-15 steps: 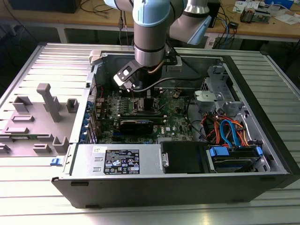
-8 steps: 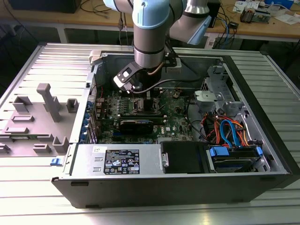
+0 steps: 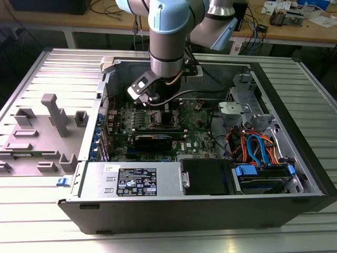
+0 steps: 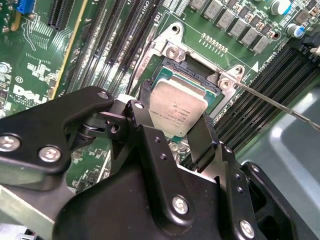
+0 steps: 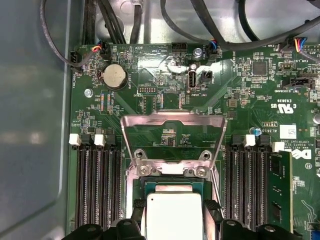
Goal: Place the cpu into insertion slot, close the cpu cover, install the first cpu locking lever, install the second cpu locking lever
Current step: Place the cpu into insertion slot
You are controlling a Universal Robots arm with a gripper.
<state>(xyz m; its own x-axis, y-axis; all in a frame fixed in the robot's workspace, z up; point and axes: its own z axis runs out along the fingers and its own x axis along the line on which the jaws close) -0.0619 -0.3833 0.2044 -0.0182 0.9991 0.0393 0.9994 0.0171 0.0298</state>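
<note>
Black claw [image 4: 171,117] pinches the cpu [image 4: 177,112] by two opposite edges, one finger [image 4: 136,111] pressed to each side of the grey metal lid. The chip sits squarely over the insertion slot [image 4: 167,70], level with the board; whether it is fully seated or just above the contacts I cannot tell. In the first wrist view the cpu [image 5: 172,215] shows between the same fingers [image 5: 137,210], with the slot's rim [image 5: 170,186] just beyond it. The cpu cover [image 5: 172,120] stands raised on its hinge at the slot's far edge, its window showing the green motherboard [image 5: 150,60] behind, so the frame is clear of the chip. A thin metal rod [image 4: 270,102] runs out from a screw post at the slot's corner, slanting away over the memory slots [image 4: 260,90]. Long black memory slots [image 5: 95,185] flank the socket closely on both sides, and one of them holds a green memory stick [image 5: 280,190]. A round coin battery [image 5: 114,76] and black cables [image 5: 110,20] lie past the cover, well apart from the claw. In the exterior view the claw [image 3: 152,103] reaches down into the open computer case [image 3: 295,158], with the black graphics card [image 3: 152,139] just beside it, bundled orange and blue wires [image 3: 258,147] towards the exterior view's right, and a grey fixture tray [image 3: 47,132] outside the case on the exterior view's left.
</note>
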